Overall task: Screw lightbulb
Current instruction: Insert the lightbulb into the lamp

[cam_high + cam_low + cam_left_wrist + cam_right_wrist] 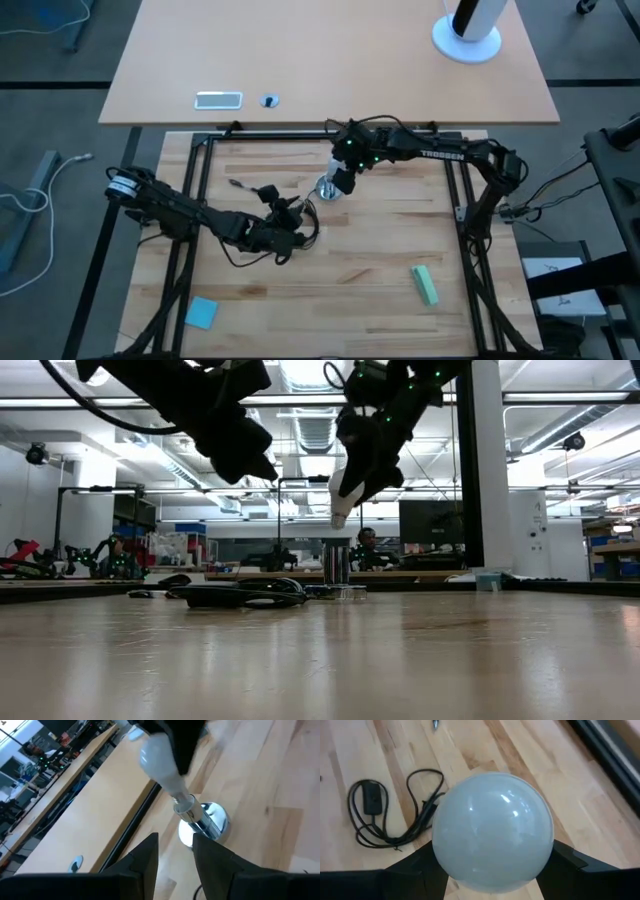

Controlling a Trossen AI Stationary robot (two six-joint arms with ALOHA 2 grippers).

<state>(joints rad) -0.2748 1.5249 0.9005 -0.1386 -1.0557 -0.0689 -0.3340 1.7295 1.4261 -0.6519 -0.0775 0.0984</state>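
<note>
The frosted-white lightbulb [492,835] is in my right gripper [492,870], which is shut on its glass. The bulb hangs tilted, and its grey screw base [183,803] points down just above the mouth of the round silver socket [204,821]. The socket stands upright on the wooden table [380,250]; the low view shows a small gap between the base [338,520] and the socket [337,565]. My left gripper [175,855] hovers open on the near-left side of the socket with nothing between its fingers. My right gripper pinches the bulb's round glass globe [540,845] between its two fingers, one on each side of its widest part. The fingers slant down from the table's far right side. The bulb is lifted clear and tilted, screw base lowermost over the socket.
The socket's black cord with its switch [370,805] lies coiled on the table to the socket's near left. A green block [425,285] and a blue square [201,312] lie near the front edge. A white stand [467,40] is on the far table.
</note>
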